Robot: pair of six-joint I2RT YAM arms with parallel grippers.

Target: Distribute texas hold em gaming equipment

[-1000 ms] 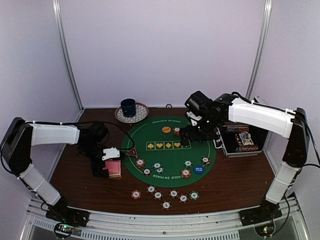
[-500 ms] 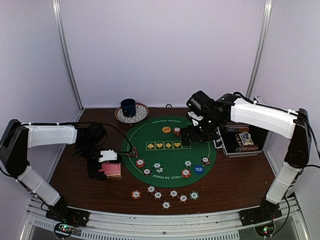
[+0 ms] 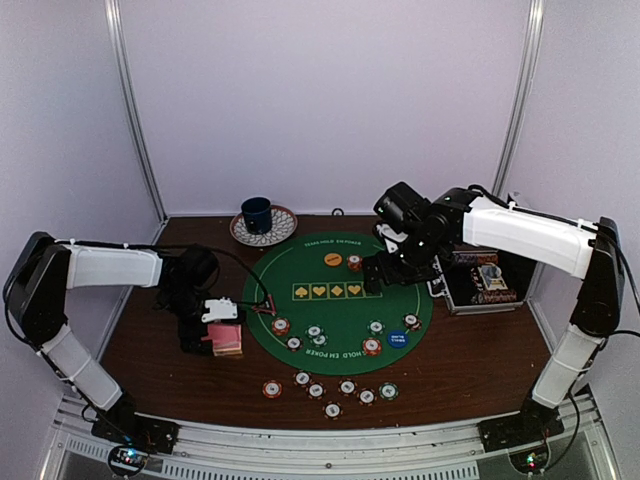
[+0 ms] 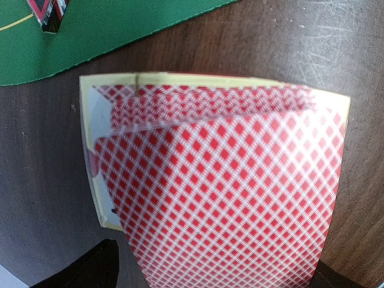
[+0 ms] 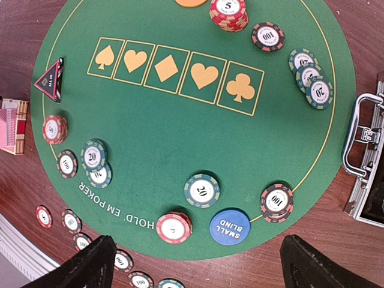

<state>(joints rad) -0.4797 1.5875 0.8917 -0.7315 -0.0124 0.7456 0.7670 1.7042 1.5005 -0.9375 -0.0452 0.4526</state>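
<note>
A stack of pink-backed playing cards (image 4: 222, 180) lies on the brown table just left of the green mat (image 3: 340, 300). My left gripper (image 3: 212, 330) hangs low over the stack, open, with a dark fingertip on each side. The top card curves up toward the left wrist camera. My right gripper (image 5: 201, 264) hovers open above the mat's far side with nothing between its fingers. Striped poker chips (image 3: 371, 347) sit on the mat, and several more (image 3: 333, 410) lie in front of it. A blue disc (image 5: 230, 225), an orange disc (image 3: 333, 259) and the triangle marker (image 5: 50, 79) rest on the mat.
A blue cup (image 3: 257, 214) on a patterned saucer (image 3: 280, 232) stands at the back, beyond the mat. A black metal-edged case (image 3: 482, 280) lies open to the right of the mat, under the right arm. A metal rail runs along the table's near edge.
My left gripper has shifted slightly over the card stack and stays open. The right arm has barely moved.
</note>
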